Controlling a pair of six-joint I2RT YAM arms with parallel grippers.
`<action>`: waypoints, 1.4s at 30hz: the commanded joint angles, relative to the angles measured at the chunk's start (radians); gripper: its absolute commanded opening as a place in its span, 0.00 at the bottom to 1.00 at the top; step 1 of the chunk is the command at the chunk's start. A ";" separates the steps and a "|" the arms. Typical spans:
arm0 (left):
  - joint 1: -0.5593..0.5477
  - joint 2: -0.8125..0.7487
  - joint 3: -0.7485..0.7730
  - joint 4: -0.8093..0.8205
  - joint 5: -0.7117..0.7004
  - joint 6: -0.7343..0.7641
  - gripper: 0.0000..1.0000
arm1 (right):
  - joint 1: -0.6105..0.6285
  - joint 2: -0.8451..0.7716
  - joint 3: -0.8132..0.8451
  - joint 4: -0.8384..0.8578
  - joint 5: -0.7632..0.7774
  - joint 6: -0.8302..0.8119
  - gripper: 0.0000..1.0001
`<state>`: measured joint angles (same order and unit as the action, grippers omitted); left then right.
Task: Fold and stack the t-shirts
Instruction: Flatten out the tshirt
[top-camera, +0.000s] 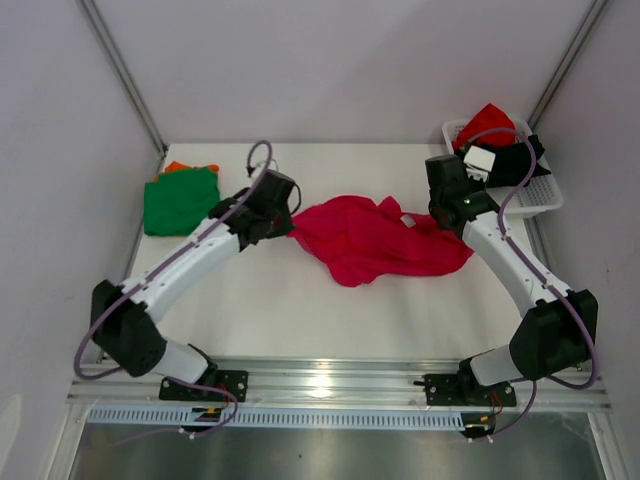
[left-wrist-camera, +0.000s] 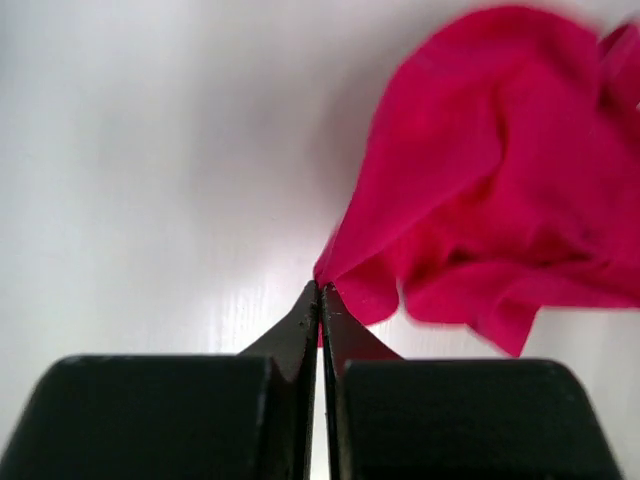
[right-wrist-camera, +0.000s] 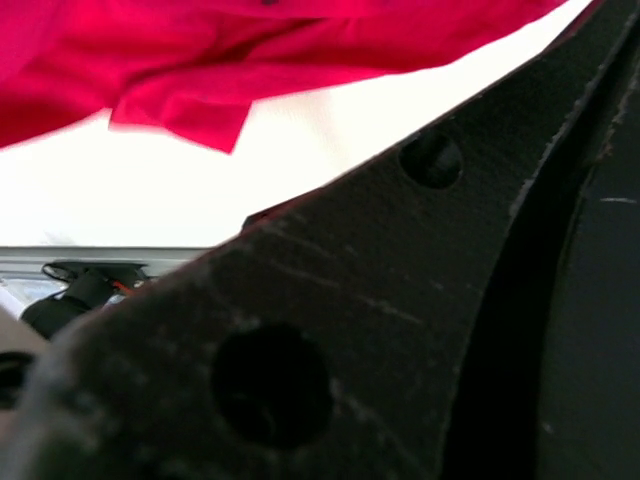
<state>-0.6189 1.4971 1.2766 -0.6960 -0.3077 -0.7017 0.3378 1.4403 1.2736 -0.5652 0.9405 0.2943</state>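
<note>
**A:** Where does the magenta t-shirt (top-camera: 380, 240) lie against the left jaws?

**B:** Its left corner is right at their tips. In the left wrist view the two black fingertips (left-wrist-camera: 300, 325) are pressed together with a sliver of pink cloth pinched between them. So the left jaws are closed on the shirt's edge, and the rest of the cloth spreads away up and to the right.

**A:** And the right jaws?

**B:** They are up at the opposite edge of the shirt, on the right, just beside a small white label (top-camera: 408, 219). They are closed as well. The right wrist view is mostly one dark finger (right-wrist-camera: 380, 340) seen very close, with the shirt on the bench (top-camera: 300, 310) beyond it. I can't tell whether any cloth is caught there.

**A:** How does the shirt look?

**B:** It is crumpled, not folded. It lies in the middle of the white bench between the two arms, drawn out from side to side, with a rounded lobe sagging toward the near edge. It has deep, soft creases and no flat panel.

**A:** Where are the other shirts?

**B:** A green t-shirt (top-camera: 181, 203) lies folded flat at the far left, with an orange t-shirt (top-camera: 178, 167) peeking out behind it. A red t-shirt (top-camera: 487, 120) and a black t-shirt (top-camera: 532, 152) are heaped in the white basket (top-camera: 540, 198) at the far right, behind the right jaws.
</note>
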 joint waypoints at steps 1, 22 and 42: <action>0.047 -0.110 0.041 -0.086 -0.149 0.056 0.01 | -0.005 -0.035 0.007 0.033 -0.005 -0.009 0.00; 0.415 -0.305 0.056 -0.243 -0.318 0.079 0.01 | -0.017 -0.069 0.069 -0.024 0.017 0.032 0.00; 0.136 -0.179 -0.144 -0.034 0.160 0.013 0.26 | -0.005 -0.057 0.021 -0.044 -0.048 0.069 0.00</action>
<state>-0.4179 1.3773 1.1652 -0.8341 -0.2646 -0.6601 0.3290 1.3891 1.2903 -0.6186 0.8948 0.3485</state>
